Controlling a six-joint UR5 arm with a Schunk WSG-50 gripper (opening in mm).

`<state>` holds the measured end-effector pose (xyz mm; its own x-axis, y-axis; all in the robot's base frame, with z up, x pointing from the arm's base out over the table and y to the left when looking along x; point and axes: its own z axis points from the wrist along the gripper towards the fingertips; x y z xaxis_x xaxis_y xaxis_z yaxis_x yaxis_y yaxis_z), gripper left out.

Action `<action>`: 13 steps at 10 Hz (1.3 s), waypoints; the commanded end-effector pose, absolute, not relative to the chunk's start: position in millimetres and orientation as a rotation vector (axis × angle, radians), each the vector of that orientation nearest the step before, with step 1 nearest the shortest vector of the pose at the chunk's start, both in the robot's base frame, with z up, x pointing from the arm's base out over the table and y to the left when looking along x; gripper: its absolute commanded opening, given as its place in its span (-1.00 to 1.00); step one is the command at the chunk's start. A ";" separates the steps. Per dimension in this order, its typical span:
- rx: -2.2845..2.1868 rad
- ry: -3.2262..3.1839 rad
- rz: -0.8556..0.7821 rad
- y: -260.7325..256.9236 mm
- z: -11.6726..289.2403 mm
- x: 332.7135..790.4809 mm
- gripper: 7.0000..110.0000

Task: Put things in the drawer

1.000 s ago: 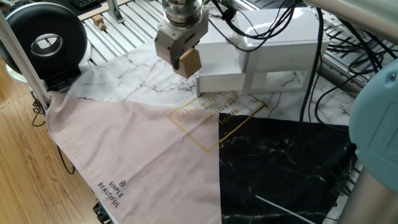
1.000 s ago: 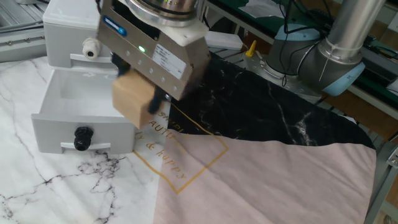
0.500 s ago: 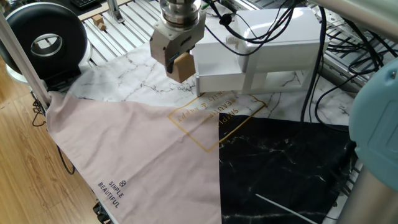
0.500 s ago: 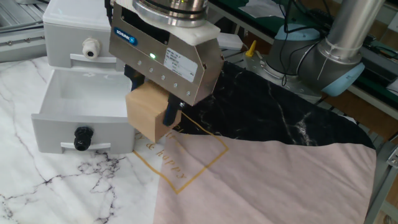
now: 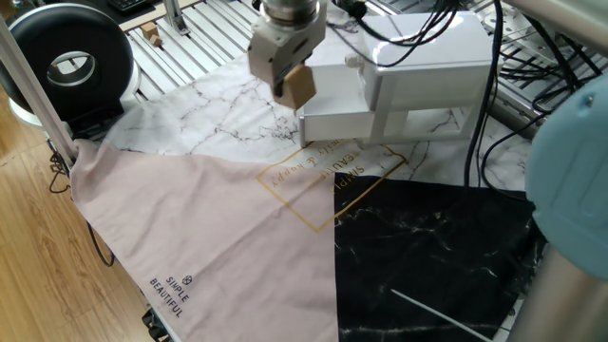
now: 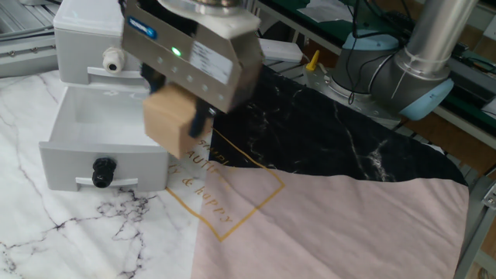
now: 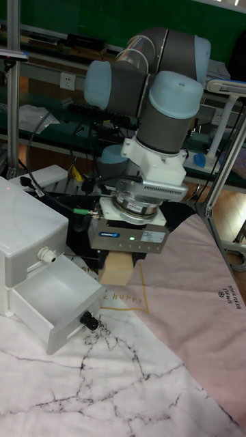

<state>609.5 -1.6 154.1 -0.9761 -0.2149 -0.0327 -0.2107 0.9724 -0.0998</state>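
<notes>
Cabinet [image 6: 81,43] at 10 o'clock, drawer [image 6: 85,136] pulled open | gripper [image 6: 186,112] clamped on block [image 6: 169,125], in the air at the drawer's 3 o'clock edge | carry block fully over the tray, lower, then release | since half a second ago: block higher, shifted toward the drawer

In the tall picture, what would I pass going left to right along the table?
White cabinet → open drawer with its dark knob → wooden block held in the gripper → pink cloth.
</notes>
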 end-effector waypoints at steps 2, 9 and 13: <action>-0.405 3.080 -0.178 -50.7 151.9 619.1 -1.00; -0.432 3.061 -0.165 -76.8 139.4 625.4 -1.00; -0.433 3.051 -0.150 -75.7 133.0 642.9 -1.00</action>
<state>632.4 -76.4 136.5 -0.9585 -0.2834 -0.0313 -0.2782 0.9535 -0.1156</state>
